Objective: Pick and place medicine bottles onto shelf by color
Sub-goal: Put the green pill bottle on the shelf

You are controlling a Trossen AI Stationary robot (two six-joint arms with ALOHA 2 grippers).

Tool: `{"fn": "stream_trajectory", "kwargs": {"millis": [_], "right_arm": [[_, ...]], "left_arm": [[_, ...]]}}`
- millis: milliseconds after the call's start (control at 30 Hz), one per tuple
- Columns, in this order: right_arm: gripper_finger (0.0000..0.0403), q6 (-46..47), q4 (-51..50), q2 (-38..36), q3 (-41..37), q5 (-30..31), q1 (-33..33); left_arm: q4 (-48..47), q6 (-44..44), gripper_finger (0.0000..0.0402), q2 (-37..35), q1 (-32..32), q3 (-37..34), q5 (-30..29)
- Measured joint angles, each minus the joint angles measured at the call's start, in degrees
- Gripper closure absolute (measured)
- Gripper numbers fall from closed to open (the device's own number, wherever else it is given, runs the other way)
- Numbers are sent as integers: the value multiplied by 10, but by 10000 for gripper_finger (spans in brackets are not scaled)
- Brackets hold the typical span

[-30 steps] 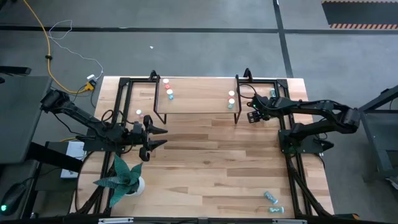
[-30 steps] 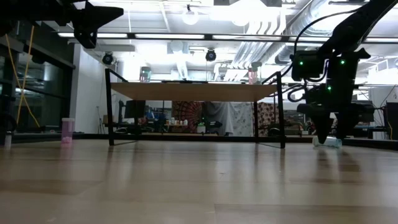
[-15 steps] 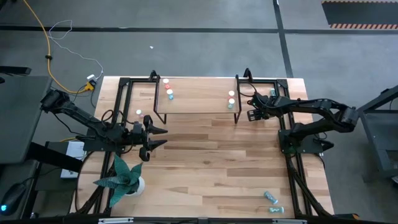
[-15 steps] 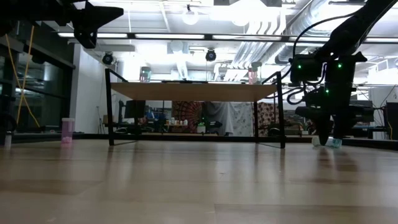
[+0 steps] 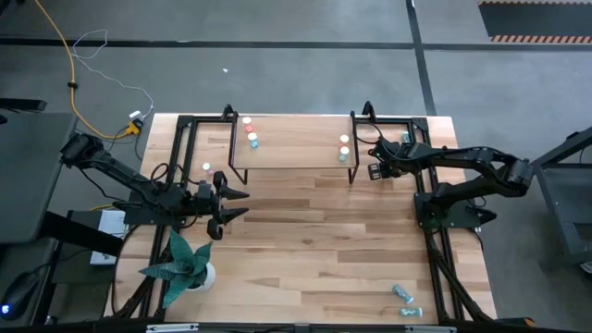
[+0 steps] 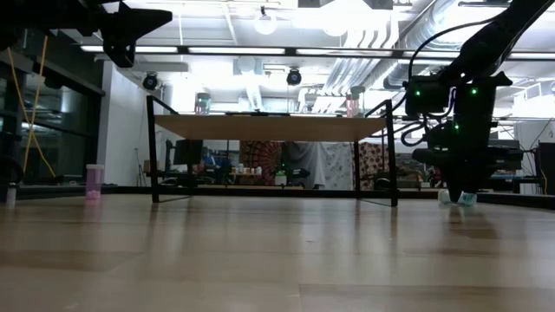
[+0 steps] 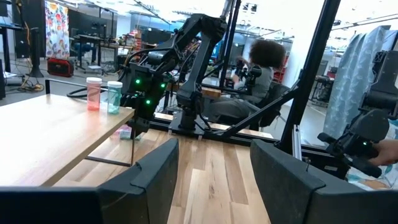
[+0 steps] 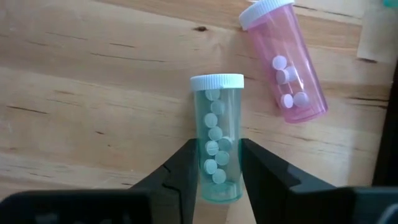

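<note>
Beside the shelf's [image 5: 291,141] right legs, our right gripper [image 8: 214,163] has just narrowed onto the lying teal pill bottle [image 8: 216,143], securing it for lifting; left gripper [image 5: 231,203] waits apart.

Teal bottle [image 8: 216,155]: translucent, white cap, white pills inside. Pink bottle [image 8: 287,68]: translucent, white cap, white pills. Counter [image 8: 93,81]: light wood, darker grain streaks. Right claw [image 8: 216,171] fingers [image 8: 186,168]: black. Shelf [image 5: 296,141]: pale wood top, black legs.
</note>
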Motion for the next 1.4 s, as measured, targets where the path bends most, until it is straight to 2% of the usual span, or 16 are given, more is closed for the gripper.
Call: {"fn": "stream_trajectory", "kwargs": {"millis": [733, 1133, 1400], "right_arm": [[298, 19, -11, 0, 1, -15, 0], [212, 22, -10, 1, 0, -22, 0], [206, 22, -9, 17, 2, -45, 0]], "left_arm": [[0, 0, 212, 0, 0, 0, 1], [0, 0, 212, 0, 0, 0, 1], [0, 0, 212, 0, 0, 0, 1]]}}
